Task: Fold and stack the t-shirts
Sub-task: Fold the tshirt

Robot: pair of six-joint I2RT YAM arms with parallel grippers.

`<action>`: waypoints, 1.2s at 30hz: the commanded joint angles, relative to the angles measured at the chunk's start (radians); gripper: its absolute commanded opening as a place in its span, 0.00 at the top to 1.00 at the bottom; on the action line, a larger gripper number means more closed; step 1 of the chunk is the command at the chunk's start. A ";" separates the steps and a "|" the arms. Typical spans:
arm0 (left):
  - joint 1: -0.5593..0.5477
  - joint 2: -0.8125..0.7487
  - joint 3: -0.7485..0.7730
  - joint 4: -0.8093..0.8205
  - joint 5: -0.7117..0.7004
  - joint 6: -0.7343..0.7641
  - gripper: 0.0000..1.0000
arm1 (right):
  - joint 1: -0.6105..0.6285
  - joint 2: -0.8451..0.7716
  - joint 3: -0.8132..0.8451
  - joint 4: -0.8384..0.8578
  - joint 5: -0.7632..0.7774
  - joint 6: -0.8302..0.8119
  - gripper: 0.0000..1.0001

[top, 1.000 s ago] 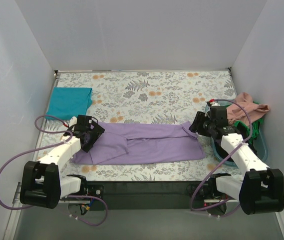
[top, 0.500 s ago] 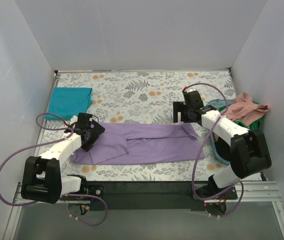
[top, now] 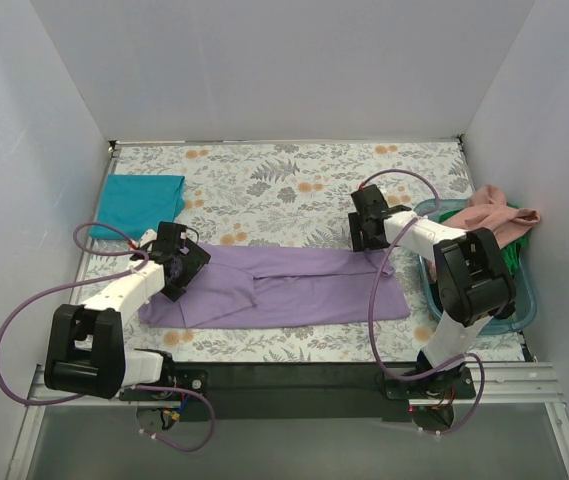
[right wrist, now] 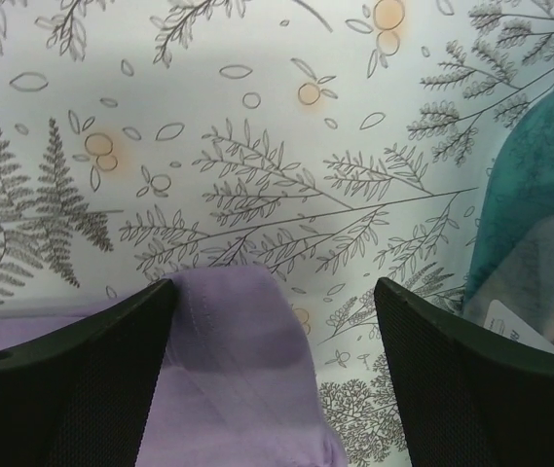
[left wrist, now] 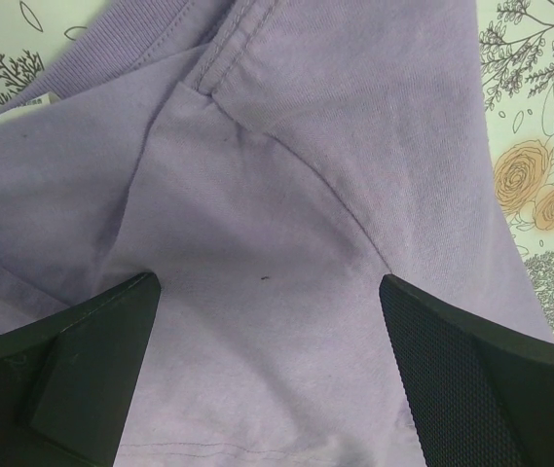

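Where the lavender tee (top: pixel 294 288) ends, a tub (top: pixel 520 300) holds clothes (top: pixel 499 215).

free: far floral cloth (top: pixel 284 180) | occupied: tub (top: pixel 520 305) right, teal t-shirt (top: pixel 140 203) far left

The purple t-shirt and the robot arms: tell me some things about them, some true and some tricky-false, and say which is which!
1. The lavender t-shirt lies partly folded on the floral cloth. True.
2. The teal t-shirt sits on top of it. False: it lies folded at the cloth's far left corner.
3. The left gripper is pinching the lavender t-shirt. False: it is open above the fabric.
4. The right gripper is open. True.
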 commanded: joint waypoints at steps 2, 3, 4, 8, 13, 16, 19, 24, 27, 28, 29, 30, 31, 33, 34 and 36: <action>0.013 0.054 -0.043 -0.052 -0.083 -0.004 0.02 | -0.017 0.069 0.034 -0.060 0.188 0.046 0.12; 0.014 0.057 -0.043 -0.053 -0.086 -0.004 0.02 | -0.022 0.068 0.042 -0.068 0.203 0.055 0.14; 0.019 0.063 -0.043 -0.059 -0.090 -0.006 0.02 | -0.028 0.065 0.048 -0.080 0.225 0.061 0.18; 0.028 0.080 -0.043 -0.059 -0.091 -0.006 0.02 | -0.065 0.037 0.066 -0.094 0.263 0.074 0.31; 0.031 0.089 -0.043 -0.056 -0.087 -0.003 0.02 | -0.098 0.009 0.060 -0.094 0.224 0.072 0.66; 0.031 0.088 -0.046 -0.056 -0.084 -0.001 0.02 | -0.108 0.008 0.060 -0.086 0.165 0.059 0.83; 0.033 0.080 -0.049 -0.058 -0.086 0.000 0.02 | -0.121 0.003 0.062 -0.069 0.064 0.051 0.99; 0.037 0.074 -0.055 -0.058 -0.087 0.002 0.02 | -0.163 -0.050 0.057 -0.068 0.023 0.065 0.99; 0.039 0.078 -0.052 -0.056 -0.080 0.000 0.02 | -0.189 -0.089 0.065 -0.068 0.027 0.062 0.99; 0.039 0.081 -0.054 -0.055 -0.074 0.002 0.02 | -0.191 -0.099 0.072 -0.069 0.030 0.055 0.99; 0.039 0.078 -0.052 -0.055 -0.074 0.003 0.02 | -0.191 -0.107 0.082 -0.069 0.029 0.043 0.99; 0.040 0.078 -0.054 -0.055 -0.075 0.002 0.02 | -0.191 -0.127 0.100 -0.069 0.021 0.036 0.99; 0.039 0.077 -0.054 -0.056 -0.075 0.003 0.02 | -0.192 -0.136 0.108 -0.069 -0.041 0.025 0.99; 0.039 0.068 -0.059 -0.055 -0.072 -0.001 0.02 | -0.189 -0.159 0.118 -0.060 -0.135 -0.017 0.99; 0.039 0.065 -0.057 -0.055 -0.069 -0.001 0.02 | -0.189 -0.165 0.115 -0.059 -0.227 -0.026 0.99; 0.039 0.057 -0.062 -0.052 -0.066 -0.001 0.02 | -0.181 -0.179 0.094 -0.054 -0.282 -0.023 0.99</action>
